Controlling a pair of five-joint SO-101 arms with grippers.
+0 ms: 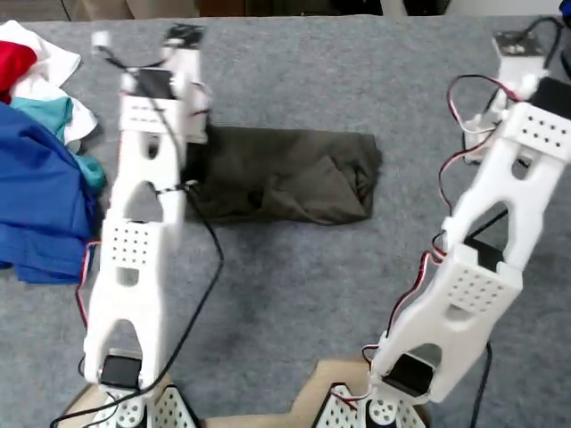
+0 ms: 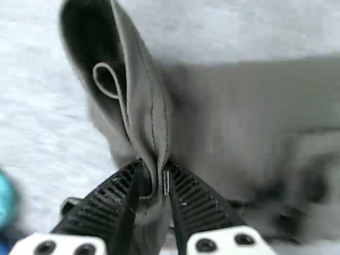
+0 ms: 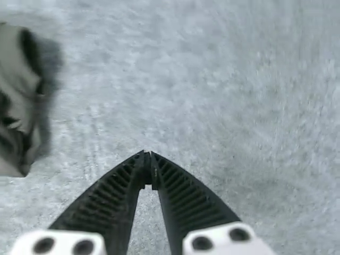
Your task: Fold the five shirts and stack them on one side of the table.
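Clamped tight in the left gripper (image 2: 154,183): a hemmed edge of the dark olive shirt (image 1: 285,174), pinched between the black ribbed fingers (image 2: 194,199) and raised in an upright fold above the rest of the cloth. Spread across the middle of the grey tabletop (image 1: 357,285), crumpled and partly folded into a rough strip, bunched at the end away from the left arm. Gripped, by the high view, at the end that lies under the left arm. Over bare tabletop off to the shirt's other side, the right gripper (image 3: 147,178), fingertips pressed together with nothing between them, apart from the cloth. Heaped at the tabletop's left edge, just beside the left arm: a blue shirt (image 1: 36,205) nearest the front, a teal shirt (image 1: 53,111) behind it, then a white shirt (image 1: 49,62) and a red shirt (image 1: 13,62) at the far corner, all unfolded and overlapping.
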